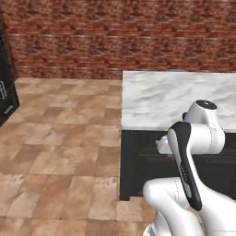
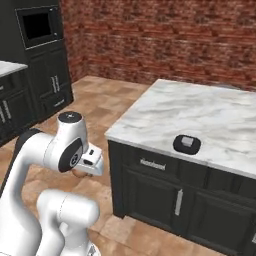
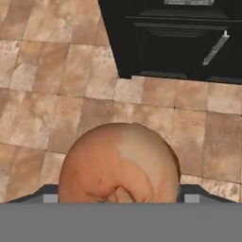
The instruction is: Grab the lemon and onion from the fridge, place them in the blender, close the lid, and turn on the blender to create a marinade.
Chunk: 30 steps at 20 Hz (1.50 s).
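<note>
Arm's folded up low beside the island (image 2: 165, 107), gripper (image 3: 120, 201) aimed down at the tile floor (image 3: 42, 71), fingers clamped on the onion (image 3: 119, 163). Lid (image 2: 187, 144) sits on the marble top, cabinet (image 3: 189, 42) at 1 o'clock.

lid (image 2: 187, 143) on island counter (image 2: 200, 112), near front edge | onion (image 3: 119, 163) between jaws, above floor (image 3: 56, 94)

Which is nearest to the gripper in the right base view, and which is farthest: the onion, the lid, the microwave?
1. onion: between the fingers of the gripper.
2. lid: on the marble counter, to the right.
3. microwave: upper left, in the far cabinets.
</note>
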### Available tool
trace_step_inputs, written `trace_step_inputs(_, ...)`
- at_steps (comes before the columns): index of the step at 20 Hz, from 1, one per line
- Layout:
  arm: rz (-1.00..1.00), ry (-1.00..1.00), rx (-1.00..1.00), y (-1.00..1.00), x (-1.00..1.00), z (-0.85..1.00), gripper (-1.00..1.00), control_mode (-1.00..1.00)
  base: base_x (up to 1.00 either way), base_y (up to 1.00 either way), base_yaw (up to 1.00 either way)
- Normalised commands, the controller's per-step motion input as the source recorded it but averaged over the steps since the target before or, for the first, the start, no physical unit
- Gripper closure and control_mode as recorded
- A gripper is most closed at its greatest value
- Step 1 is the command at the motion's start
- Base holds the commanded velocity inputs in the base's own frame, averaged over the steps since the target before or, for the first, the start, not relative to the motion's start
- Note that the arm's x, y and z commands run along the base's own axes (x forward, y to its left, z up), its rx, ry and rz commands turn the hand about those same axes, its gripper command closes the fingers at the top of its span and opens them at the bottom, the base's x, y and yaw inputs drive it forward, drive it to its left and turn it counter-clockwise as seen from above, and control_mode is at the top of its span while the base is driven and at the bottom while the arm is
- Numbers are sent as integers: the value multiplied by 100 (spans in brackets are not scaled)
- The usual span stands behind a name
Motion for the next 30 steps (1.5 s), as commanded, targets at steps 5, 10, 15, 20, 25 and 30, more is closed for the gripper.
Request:
trace_step_inputs(5, 0, 0, 0, 0, 0, 0, 100, 100, 48, -100, -53)
trace_step_inputs(10, 0, 0, 0, 0, 0, 0, 100, 100, 71, -92, -38)
trace_step_inputs(15, 0, 0, 0, 0, 0, 0, 100, 100, 70, -38, -12)
trace_step_inputs(20, 0, 0, 0, 0, 0, 0, 100, 100, 59, -54, 6)
trace_step_inputs(25, 0, 0, 0, 0, 0, 0, 100, 100, 32, -80, 13)
trace_step_inputs(30, 0, 0, 0, 0, 0, 0, 100, 100, 36, -54, 5)
